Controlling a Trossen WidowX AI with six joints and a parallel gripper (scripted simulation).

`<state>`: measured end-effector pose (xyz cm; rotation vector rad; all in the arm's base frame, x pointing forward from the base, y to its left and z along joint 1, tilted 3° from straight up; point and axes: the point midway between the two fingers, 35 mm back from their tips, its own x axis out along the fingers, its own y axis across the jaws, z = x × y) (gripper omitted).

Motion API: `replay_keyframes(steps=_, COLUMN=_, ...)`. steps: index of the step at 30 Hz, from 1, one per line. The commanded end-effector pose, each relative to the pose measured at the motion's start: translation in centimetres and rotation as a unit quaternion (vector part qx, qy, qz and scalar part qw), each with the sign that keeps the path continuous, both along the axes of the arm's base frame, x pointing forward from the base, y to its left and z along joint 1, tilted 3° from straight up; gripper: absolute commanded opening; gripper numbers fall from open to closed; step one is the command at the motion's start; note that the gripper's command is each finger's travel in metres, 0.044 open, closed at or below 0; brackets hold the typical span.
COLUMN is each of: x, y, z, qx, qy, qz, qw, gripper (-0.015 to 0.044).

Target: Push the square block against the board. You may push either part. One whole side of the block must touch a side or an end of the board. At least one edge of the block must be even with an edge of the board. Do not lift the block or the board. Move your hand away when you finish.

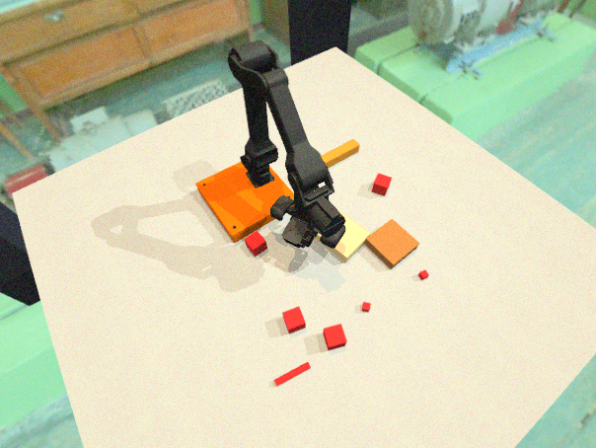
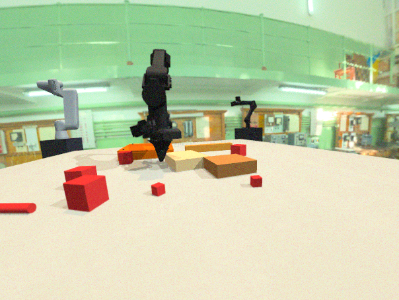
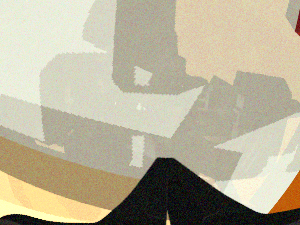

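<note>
Gripper [image 2: 160, 158] fingers pinched together, nothing held, tip low at cream square block [image 2: 185, 160]'s near-left edge. Board [image 2: 209, 147] lies beyond block, well apart. Off-white table [image 1: 444, 345] w/ scattered red cubes; green-walled hall behind, wood cabinets.

You see a black arm [image 1: 276, 113], pale yellow square block [image 1: 352, 239], tan-orange square slab [image 1: 392, 242], amber long board [image 1: 341, 153], and red cubes [image 1: 294, 319].
</note>
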<state>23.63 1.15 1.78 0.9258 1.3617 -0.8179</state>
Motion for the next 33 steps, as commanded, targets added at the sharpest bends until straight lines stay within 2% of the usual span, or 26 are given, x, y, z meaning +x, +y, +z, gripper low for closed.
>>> replay_keyframes(steps=1, x=-0.1, y=0.5, z=0.0, qx=0.003, qy=0.001, qz=-0.001, qw=1.000, gripper=0.0000)
replay_keyframes(steps=33, x=-0.6, y=3.2, z=0.0, qx=0.004, qy=0.002, qz=-0.001, qw=1.000, gripper=0.0000)
